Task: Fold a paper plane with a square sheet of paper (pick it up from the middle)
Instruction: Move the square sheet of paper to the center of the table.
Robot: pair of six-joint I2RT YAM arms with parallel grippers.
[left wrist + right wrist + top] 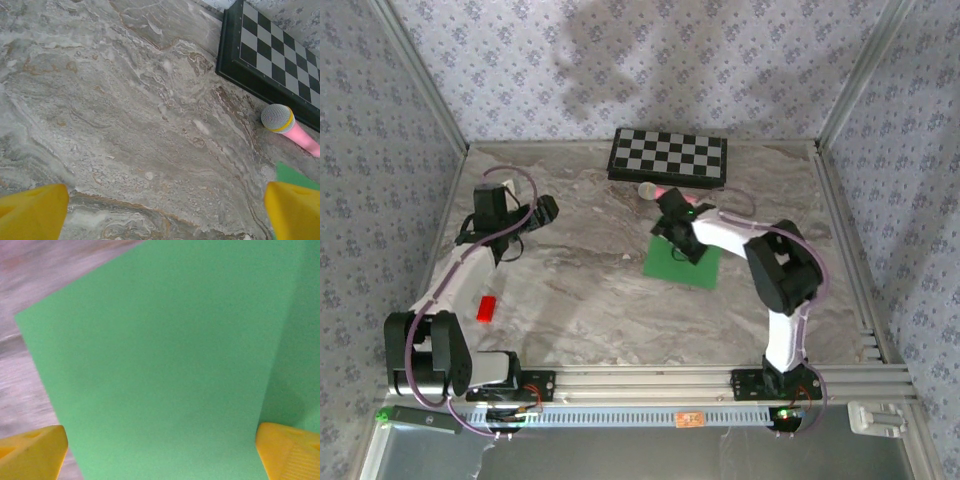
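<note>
The right gripper hangs with its two yellow fingers spread wide apart, and it pinches nothing. Directly under it and between the fingertips lies the square sheet of paper, bright green and matte. It covers almost all the space in front of this gripper. Near the right finger a straight line runs along the sheet, and the green beyond it is darker; I cannot tell if this is a fold or a lifted part. To the left of the sheet the marble table is visible. In the top view the right gripper stands over the far part of the sheet. Just beyond it lies the pink microphone, and further beyond it the checkered board. The left gripper is also wide open and holds nothing; only bare table is below it. A corner of the green sheet is just beside its right finger. The microphone and the board lie ahead on the right. In the top view the left gripper is well apart from the sheet, and a small red block lies beside its arm.
</note>
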